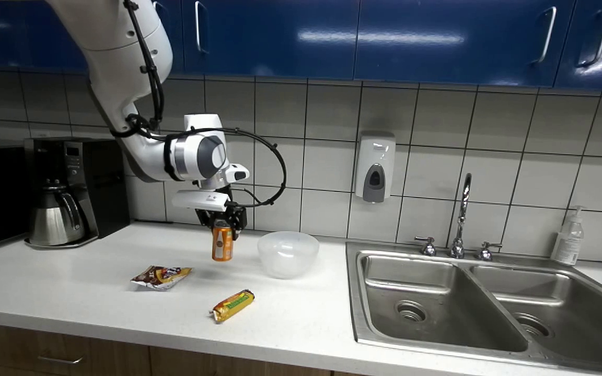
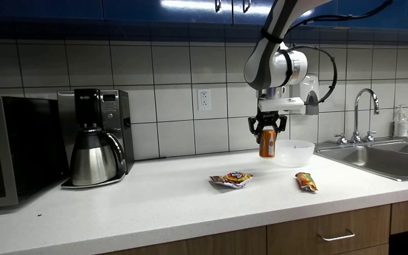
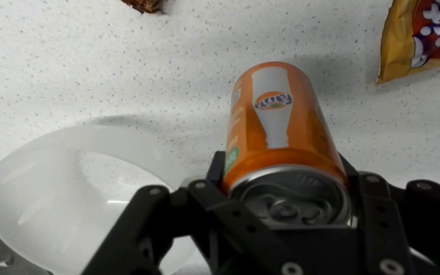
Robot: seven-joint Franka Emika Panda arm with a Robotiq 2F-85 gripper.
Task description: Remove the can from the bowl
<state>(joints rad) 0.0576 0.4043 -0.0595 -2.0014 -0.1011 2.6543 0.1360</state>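
The orange can [image 1: 222, 244] is upright with its silvery top up, and it shows in both exterior views [image 2: 267, 144] and in the wrist view [image 3: 277, 110]. My gripper [image 3: 283, 168] is shut on the can near its top, one finger on each side; it also shows in both exterior views [image 1: 223, 222] [image 2: 267, 134]. The can is outside the bowl, held beside it and seemingly a little above the counter. The translucent white bowl [image 1: 288, 256] stands on the counter, in both exterior views [image 2: 296, 154]. Part of it is hidden by my gripper in the wrist view [image 3: 40, 206].
A brown-orange snack packet [image 1: 160, 277] and a yellow-gold tube [image 1: 233, 305] lie on the counter in front. A steel sink [image 1: 353, 292] with a faucet [image 1: 460, 219] is beyond the bowl. A coffee maker [image 2: 96, 141] and a microwave [image 2: 9, 152] stand at the opposite end.
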